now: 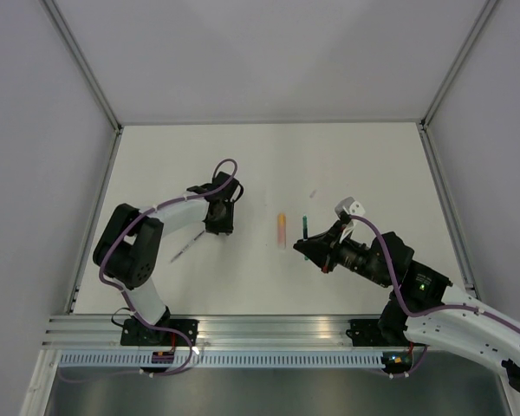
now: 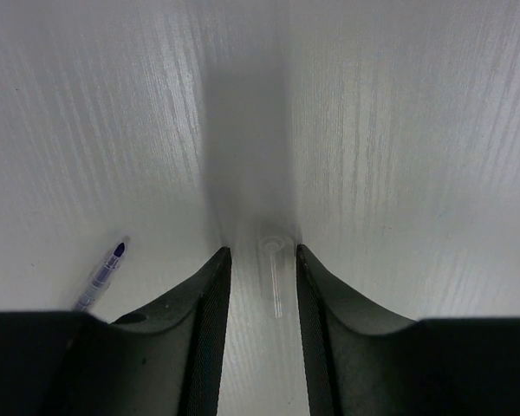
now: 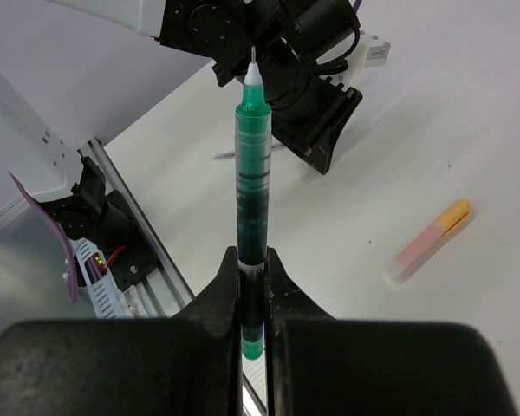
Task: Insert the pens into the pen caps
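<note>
At the right gripper (image 3: 251, 260): shut tight on the green pen (image 3: 251, 173), gripped near its back end. Sticks out to one side of the fingers (image 3: 228, 286), long way crosswise to them, white tip farthest out. Dark marks along the barrel, too blurry to read. Off to the right of this gripper, flat on the white table (image 3: 468, 104): the orange-pink pen (image 3: 432, 241), lying slanted, orange end farther away, not touched.

At the left gripper (image 2: 263, 253): jaws apart, low over the table. Right between them, a clear cap (image 2: 273, 277), long way in line with the fingers, round open end farthest out, a thin gap on each side. Left of the fingers in the wrist view, a pale pen (image 2: 102, 276) with a dark blue tip, slanted, tip pointing away, apart from the cap.
</note>
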Controlling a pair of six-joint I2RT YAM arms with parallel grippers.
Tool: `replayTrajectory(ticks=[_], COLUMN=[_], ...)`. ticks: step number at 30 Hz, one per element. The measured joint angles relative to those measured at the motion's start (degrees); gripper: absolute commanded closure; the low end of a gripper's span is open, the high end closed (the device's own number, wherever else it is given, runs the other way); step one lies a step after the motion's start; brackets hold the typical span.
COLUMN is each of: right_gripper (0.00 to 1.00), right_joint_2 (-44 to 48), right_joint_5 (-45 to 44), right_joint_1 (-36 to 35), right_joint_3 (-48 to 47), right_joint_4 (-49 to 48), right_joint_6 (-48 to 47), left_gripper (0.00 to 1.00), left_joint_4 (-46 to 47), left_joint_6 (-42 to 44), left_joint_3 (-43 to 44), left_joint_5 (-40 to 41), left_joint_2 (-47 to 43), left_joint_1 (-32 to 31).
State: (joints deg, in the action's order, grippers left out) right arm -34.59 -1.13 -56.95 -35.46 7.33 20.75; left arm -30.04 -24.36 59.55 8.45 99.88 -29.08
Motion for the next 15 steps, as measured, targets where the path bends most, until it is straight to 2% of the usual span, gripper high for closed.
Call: replayTrajectory(ticks=[7,15], right_gripper=[1.00,1.00], right_joint_2=[0.55,0.96], right_joint_5=[0.02,0.02], right_joint_1=[0.00,0.00], right_joint_3=[0.11,0.20], right_joint_4=[0.00,0.00], right_joint_6=[0.00,-0.02], left_gripper=[0.62,0.97], left_joint_4=[-0.17,-0.74], left_joint_6=[0.07,0.31], left_joint_3=[0.11,1.27], left_joint_5=[-0.04,-1.05], left_joint_2=[0.28,1.27], left_joint_1=[-0.24,-0.31])
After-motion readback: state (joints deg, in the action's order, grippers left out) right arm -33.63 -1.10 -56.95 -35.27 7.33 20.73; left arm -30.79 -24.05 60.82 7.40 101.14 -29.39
